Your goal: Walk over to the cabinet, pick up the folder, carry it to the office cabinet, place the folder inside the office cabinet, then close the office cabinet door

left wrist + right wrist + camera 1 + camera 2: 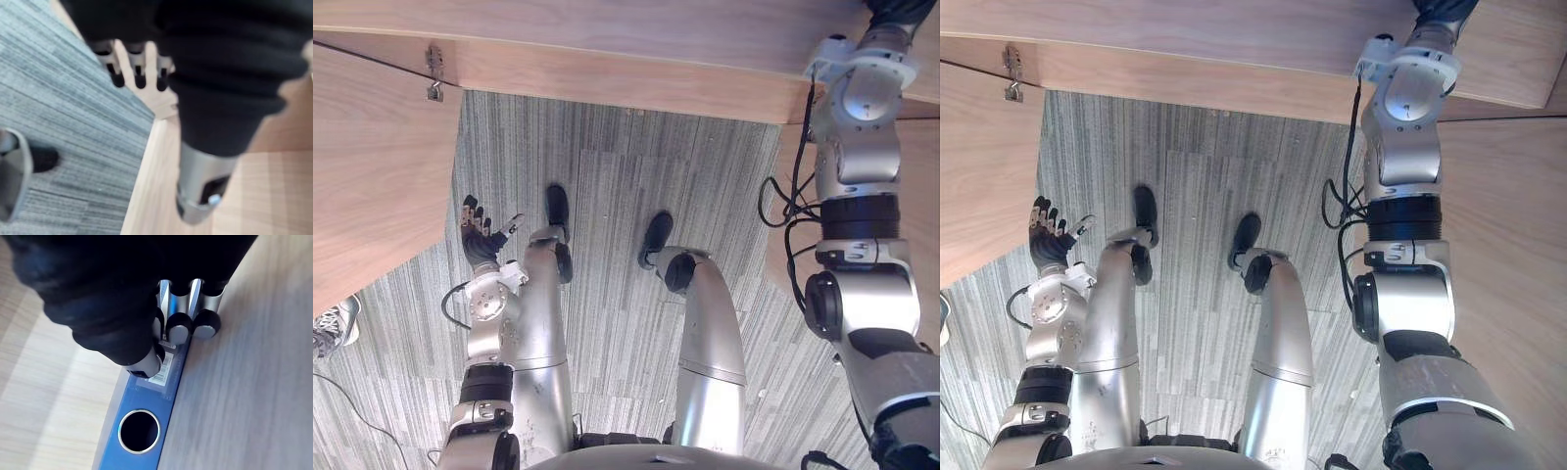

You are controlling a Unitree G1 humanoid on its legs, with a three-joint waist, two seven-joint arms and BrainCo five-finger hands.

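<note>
A blue folder [142, 426] with a round metal-rimmed hole in its spine lies against pale wood. My right hand [117, 298] is shut on nothing, against its upper end, the fingers [178, 328] curled against the spine's edge and the thumb pressed on a white label. In the eye views the right arm reaches up past the cabinet's wooden edge [607, 69], with just the hand's dark cover [898, 12] showing. My left hand [480, 237] hangs low at my left side, open and holding nothing, its fingers [137, 68] straight over the carpet.
A wooden door panel [367, 176] with a metal hinge [434, 74] stands open at the left. More wood panelling [1518, 245] rises on the right. Grey striped carpet [607, 186] lies between. A person's shoe [333, 328] shows at the left edge.
</note>
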